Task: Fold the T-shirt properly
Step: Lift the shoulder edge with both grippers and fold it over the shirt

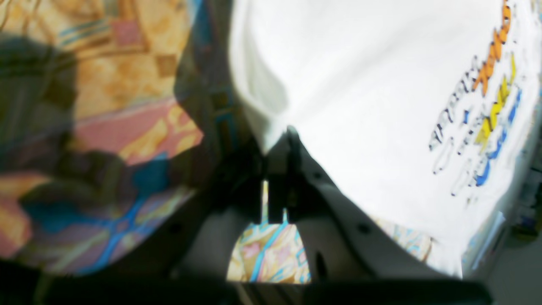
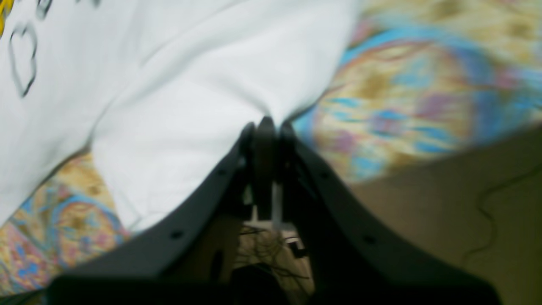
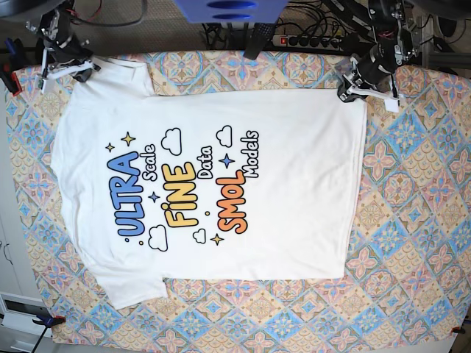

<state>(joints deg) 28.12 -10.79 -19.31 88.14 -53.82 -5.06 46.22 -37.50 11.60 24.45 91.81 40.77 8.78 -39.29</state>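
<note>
The white T-shirt (image 3: pixel 221 184) lies spread flat, print side up, on the patterned tablecloth (image 3: pixel 412 220). My left gripper (image 3: pixel 346 94) is at the shirt's far right corner, at the hem. In the left wrist view the left gripper (image 1: pixel 288 135) is shut on a pinch of the white cloth (image 1: pixel 360 84). My right gripper (image 3: pixel 87 70) is at the far left sleeve. The right wrist view shows the right gripper (image 2: pixel 266 125) shut on the edge of the white cloth (image 2: pixel 190 84).
A blue object (image 3: pixel 228 11) and a power strip with cables (image 3: pixel 309 40) sit behind the table's far edge. The tablecloth reaches past the shirt on all sides. Bare floor (image 2: pixel 465 203) shows beyond the table edge in the right wrist view.
</note>
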